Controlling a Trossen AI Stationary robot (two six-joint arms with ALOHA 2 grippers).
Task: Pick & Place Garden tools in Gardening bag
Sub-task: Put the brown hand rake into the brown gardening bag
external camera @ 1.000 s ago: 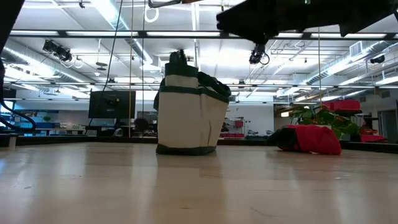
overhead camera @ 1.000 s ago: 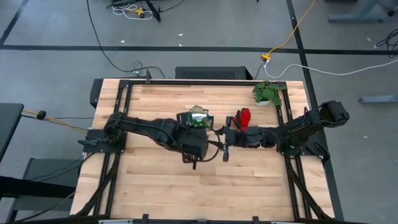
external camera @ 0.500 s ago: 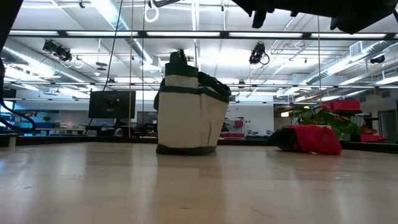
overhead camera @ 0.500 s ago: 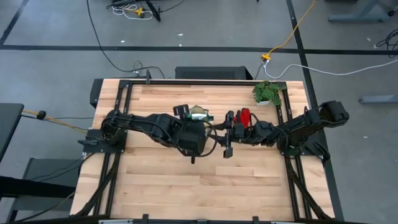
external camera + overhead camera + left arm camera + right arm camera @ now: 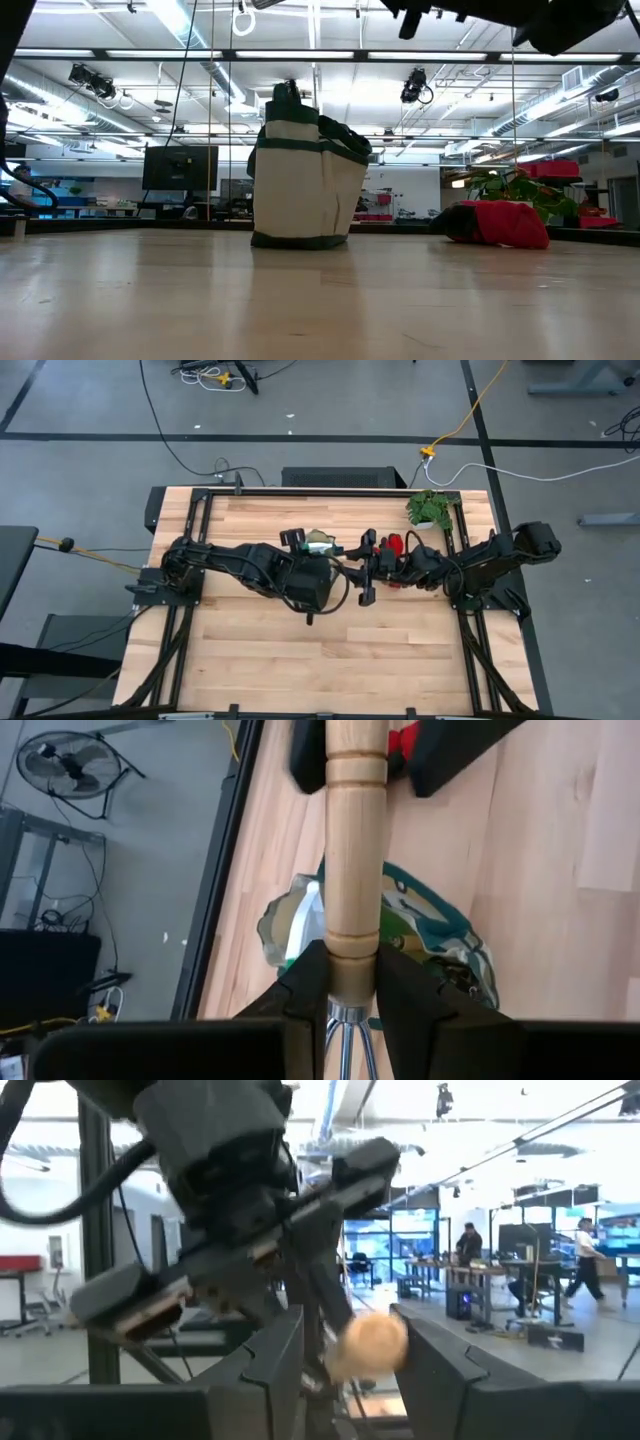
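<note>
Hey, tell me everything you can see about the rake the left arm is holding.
The rake has a pale turned wooden handle with grooved rings and a rounded end; its metal part barely shows. The left gripper is shut on the handle near the metal. The rounded end sits at the right gripper, off the table.

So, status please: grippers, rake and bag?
Left gripper shut on rake, above the table. Right gripper open around its handle end. Bag upright, unobstructed.

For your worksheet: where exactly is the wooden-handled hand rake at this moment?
The hand rake is off the table, clamped in the left gripper above the gardening bag, its handle end reaching between the right gripper's open fingers.
</note>
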